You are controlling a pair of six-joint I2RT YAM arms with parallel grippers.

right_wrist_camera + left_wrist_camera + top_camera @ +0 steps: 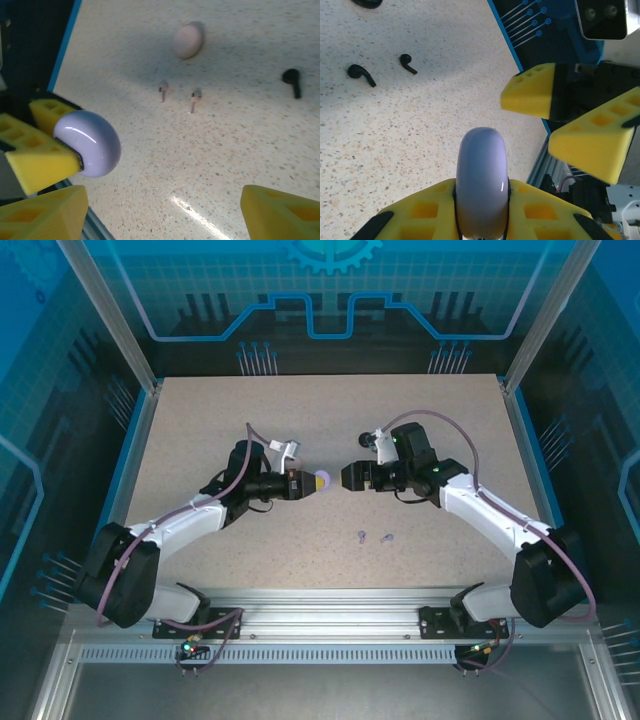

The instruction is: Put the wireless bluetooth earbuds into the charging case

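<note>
Left gripper clamped on lilac case, case base hidden between pads. Right gripper jaws wide apart, empty, fingers cut off by frame. Pink earbuds blurred.

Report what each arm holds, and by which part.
Left jaws pinch the lilac case by one edge, the rest sticking out. Right jaws stand open, holding nothing.

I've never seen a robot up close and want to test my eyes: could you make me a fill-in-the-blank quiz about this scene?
1. The smooth round case clamped in the left pincer is ___ in colour.
2. The right pincer faces that case with its jaws standing ___.
3. The two tiny stemmed earbuds lying on the speckled table in the left wrist view are ___ in colour.
Missing words: lilac; open; black.
</note>
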